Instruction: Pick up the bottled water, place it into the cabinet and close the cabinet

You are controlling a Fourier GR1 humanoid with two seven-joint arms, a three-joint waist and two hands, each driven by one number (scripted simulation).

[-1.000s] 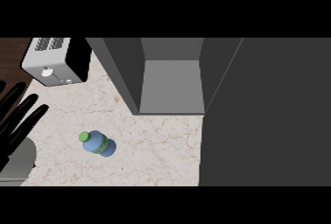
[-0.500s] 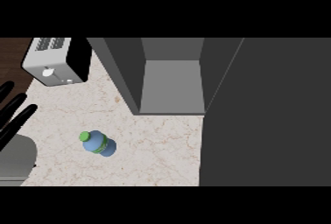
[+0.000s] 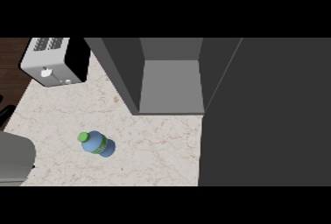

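You're looking at the bottled water (image 3: pixel 97 143) sitting lower left of centre on the marbled worktop (image 3: pixel 155 144), a blue bottle with a green cap. At the far left edge only a dark sliver of the left hand (image 3: pixel 5 113) is peeking in, well apart from the bottle, so you can't tell how its fingers are set. The open cabinet (image 3: pixel 171 83) is showing at upper centre, the toaster (image 3: pixel 55 61) upper left.

Marbled stone counter (image 3: pixel 149 144), matt grey cabinet (image 3: pixel 171 83), glossy toaster (image 3: pixel 55 61).
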